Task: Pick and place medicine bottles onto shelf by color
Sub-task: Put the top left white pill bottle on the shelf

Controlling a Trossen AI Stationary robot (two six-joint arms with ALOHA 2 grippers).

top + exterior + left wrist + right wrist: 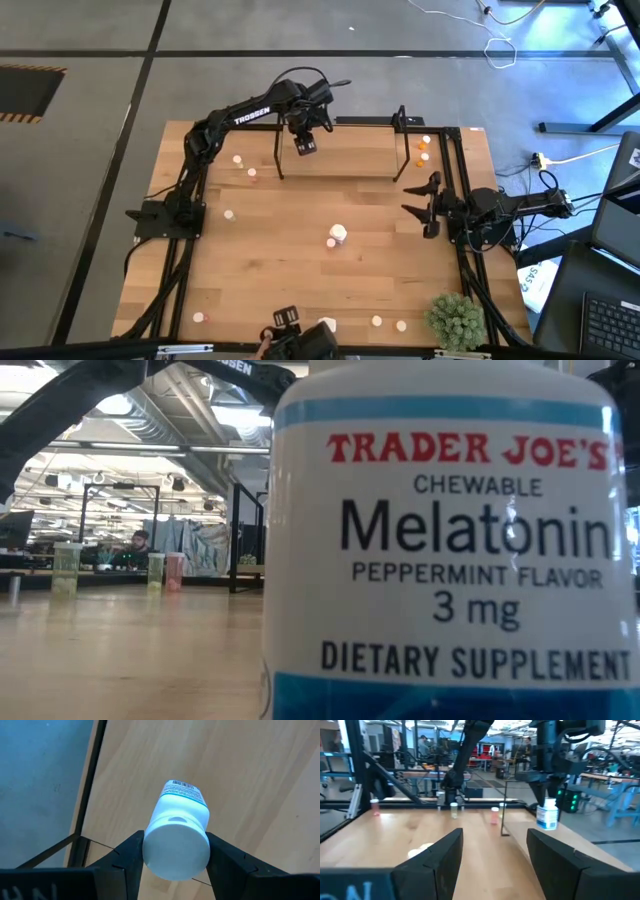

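- Left gripper [175,865] clamped on a white bottle [179,830], hovering over the shelf [340,150] at the table's far edge.
- Right gripper [418,206] open, empty, waiting at the right side.
- Orange bottles [423,150] on the table to the right of the shelf.
- Many bottles left scattered: pink bottle [252,174], a white one [338,234] mid-table.

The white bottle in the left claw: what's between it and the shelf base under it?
Nothing. The left gripper holds the white bottle above the shelf base; the right wrist view shows only air beneath it.
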